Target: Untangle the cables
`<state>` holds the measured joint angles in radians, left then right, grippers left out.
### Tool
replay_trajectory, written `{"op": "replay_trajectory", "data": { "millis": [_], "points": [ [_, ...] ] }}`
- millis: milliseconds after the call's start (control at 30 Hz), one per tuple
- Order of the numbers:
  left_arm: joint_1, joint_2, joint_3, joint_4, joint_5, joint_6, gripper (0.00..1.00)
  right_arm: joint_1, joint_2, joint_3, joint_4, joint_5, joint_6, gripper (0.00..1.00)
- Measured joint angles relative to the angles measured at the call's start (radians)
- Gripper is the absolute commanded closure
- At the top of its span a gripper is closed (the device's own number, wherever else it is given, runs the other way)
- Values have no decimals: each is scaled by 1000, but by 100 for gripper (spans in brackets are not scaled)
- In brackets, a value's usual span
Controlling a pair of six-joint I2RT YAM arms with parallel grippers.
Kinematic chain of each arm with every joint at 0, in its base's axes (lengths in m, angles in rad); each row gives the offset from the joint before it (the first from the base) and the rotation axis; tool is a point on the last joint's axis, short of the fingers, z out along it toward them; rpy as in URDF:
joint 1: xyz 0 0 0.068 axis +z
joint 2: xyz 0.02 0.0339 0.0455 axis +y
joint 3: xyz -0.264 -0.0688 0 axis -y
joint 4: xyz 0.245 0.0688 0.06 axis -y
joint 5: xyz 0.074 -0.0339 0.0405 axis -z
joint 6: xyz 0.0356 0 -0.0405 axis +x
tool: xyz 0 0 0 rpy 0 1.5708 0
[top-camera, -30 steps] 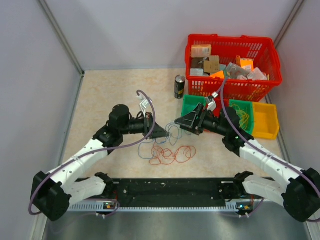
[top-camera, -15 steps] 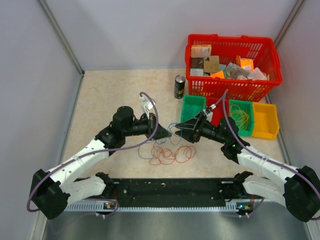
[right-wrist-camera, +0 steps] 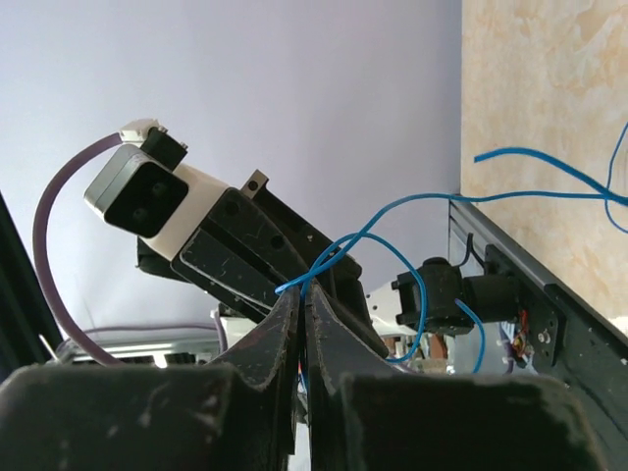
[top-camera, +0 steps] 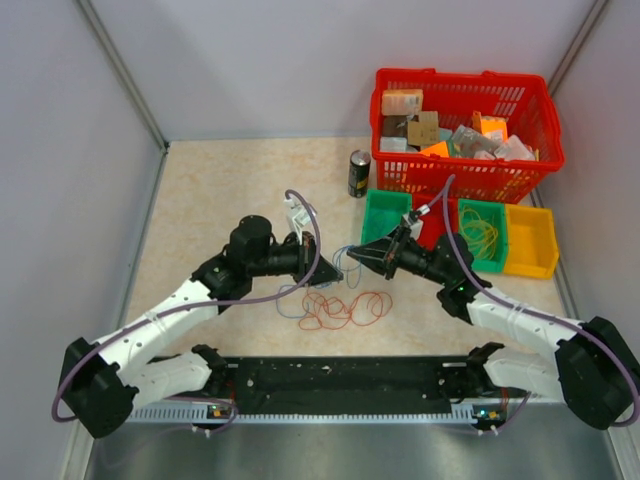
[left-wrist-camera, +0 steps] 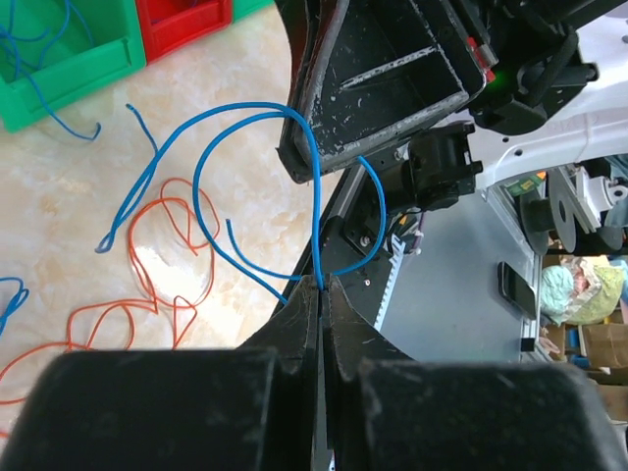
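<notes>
The cables lie tangled at mid-table. A thin blue cable (top-camera: 344,264) runs up between my two grippers, and orange loops (top-camera: 345,310) lie flat on the table in front of them. My left gripper (top-camera: 334,276) is shut on the blue cable (left-wrist-camera: 257,111) at its tips (left-wrist-camera: 321,285); the cable curls out in a wide loop. My right gripper (top-camera: 354,254) faces it, nearly tip to tip, shut on the same blue cable (right-wrist-camera: 412,201) at its fingertips (right-wrist-camera: 302,290). Orange cable (left-wrist-camera: 167,265) rests on the table below the loop.
A red basket (top-camera: 470,182) full of boxes stands at the back right, with a dark can (top-camera: 359,173) to its left. In front of it sit a green bin (top-camera: 378,214), a second green bin (top-camera: 503,240) holding yellow-green wires, and a yellow bin (top-camera: 530,240).
The right gripper swung left toward the left one and closed from open onto the blue cable. The left gripper sank a little, still shut.
</notes>
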<state>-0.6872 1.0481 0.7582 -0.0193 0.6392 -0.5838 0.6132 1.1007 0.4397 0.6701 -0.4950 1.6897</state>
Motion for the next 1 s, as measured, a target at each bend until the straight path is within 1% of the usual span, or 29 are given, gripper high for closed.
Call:
{"op": "replay_trajectory", "data": {
  "millis": [33,100,133,200,233,267,467,633,800,1000],
  "points": [
    [0,-3,0,-13,-3,7,83,0,1,2,-3,0,-13,100],
    [-1,-14,0,-36,-18,22,73,-1,1,17,-34,1,-54,100],
    [-1,-22,0,-53,-31,30,65,-2,1,34,-60,3,-81,100],
    [-1,-40,-1,-82,-57,44,40,-8,-1,82,-128,13,-154,100],
    [-1,-51,-1,-97,-71,53,34,-10,-4,108,-166,23,-193,100],
    [-1,-65,-1,-112,-91,61,32,-13,-12,136,-213,34,-238,100],
    [-1,-153,-18,-170,-232,76,31,-54,-77,326,-527,160,-528,100],
    [-1,-197,-37,-202,-302,78,31,-130,-77,463,-687,246,-727,100],
    [-1,-217,-42,-225,-329,77,31,-222,-4,502,-725,248,-820,100],
    [-1,-241,-50,-242,-342,73,31,-285,171,495,-700,223,-899,100]
  ]
}}
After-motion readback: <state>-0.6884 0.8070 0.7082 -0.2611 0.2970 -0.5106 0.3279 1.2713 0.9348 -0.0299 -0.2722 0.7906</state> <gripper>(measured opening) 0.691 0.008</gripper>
